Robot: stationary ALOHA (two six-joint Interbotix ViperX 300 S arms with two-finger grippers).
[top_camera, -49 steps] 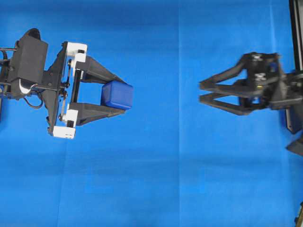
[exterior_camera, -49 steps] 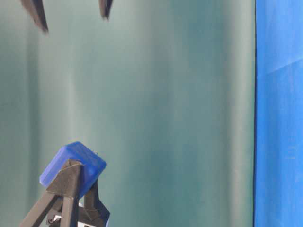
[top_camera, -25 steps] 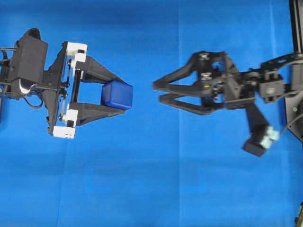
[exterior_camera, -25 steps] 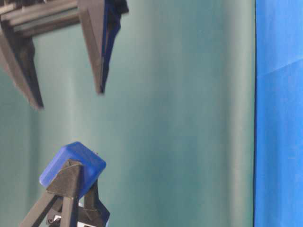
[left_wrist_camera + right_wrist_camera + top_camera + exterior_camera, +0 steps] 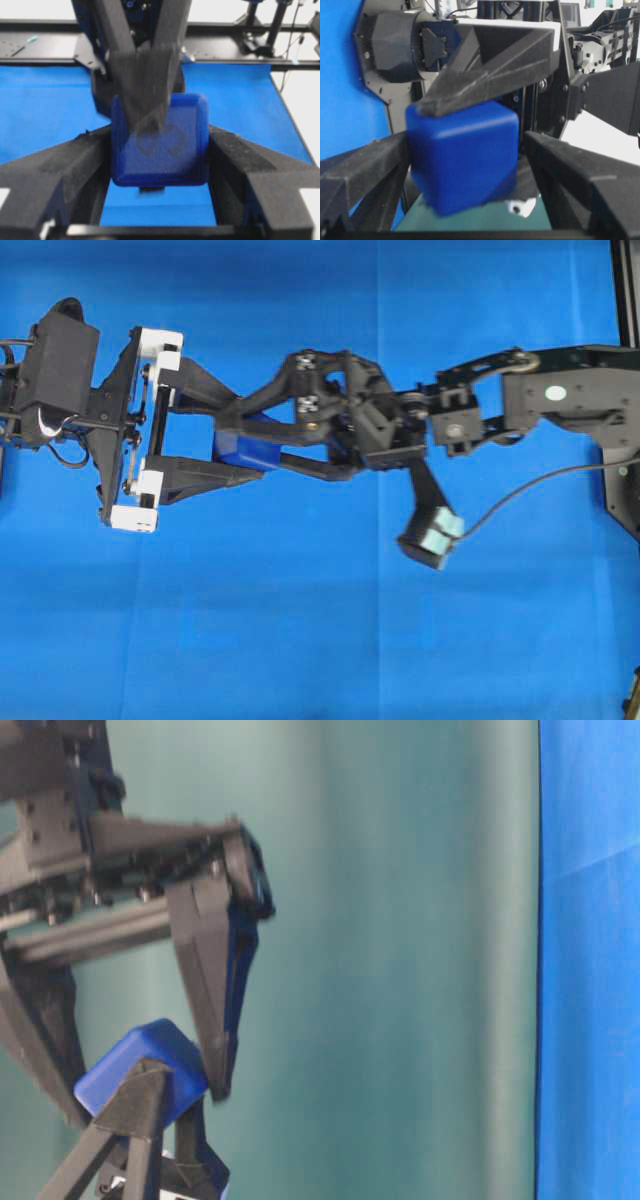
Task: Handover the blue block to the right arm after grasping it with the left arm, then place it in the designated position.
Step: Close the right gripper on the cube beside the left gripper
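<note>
The left gripper (image 5: 240,445) — white blocks at the finger bases — is clamped on the blue block (image 5: 245,450), one black finger pressed on each of two opposite faces, jaws about half spread to fit the cube. The block sits at the fingertips, held up off the blue cloth (image 5: 300,640), left of centre in the overhead view.

The right gripper (image 5: 245,435), all black, reaches across from the right side and overlaps the left gripper's tips. Its jaws stand wide apart, straddling the block; the right wrist view shows the block (image 5: 462,155) between the two fingers (image 5: 365,170) with a visible gap on the right side, so it has no grip on it. On the left side in that view, contact cannot be told — the image is blurred there.

In the table-level view the block (image 5: 145,1065) sits on top of the left gripper's finger, with the right gripper's two pointed fingers (image 5: 215,1010) coming down on either side of it. The left wrist view shows the block (image 5: 160,145) squeezed between both left fingers, with a faint embossed mark on its face.
</note>
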